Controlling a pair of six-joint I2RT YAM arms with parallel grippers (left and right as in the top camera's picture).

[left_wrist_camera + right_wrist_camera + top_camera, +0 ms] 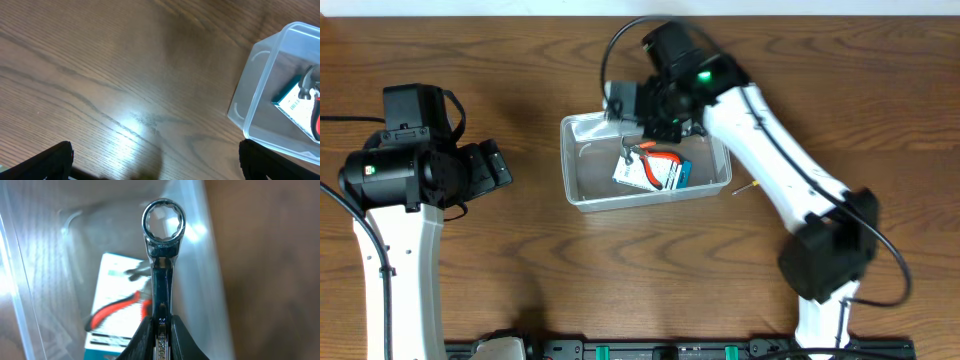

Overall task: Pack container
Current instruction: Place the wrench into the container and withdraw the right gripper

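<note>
The clear plastic container (577,165) sits mid-table and holds a pair of red-handled pliers (653,168) lying on a white and teal box. It also shows at the right edge of the left wrist view (260,70), and its wall shows in the right wrist view (30,240). My right gripper (660,120) is over the container's far rim. In the right wrist view it (161,330) is shut on a silver ring-end wrench (163,240) that hangs above the container's inside, with the pliers (112,307) below. My left gripper (155,162) is open and empty over bare table, left of the container.
The wooden table (650,270) lies all around the container. A small thin yellow-tipped object (746,186) lies just right of the container. The right arm's base (759,349) stands at the front right and the left arm (405,170) at the left.
</note>
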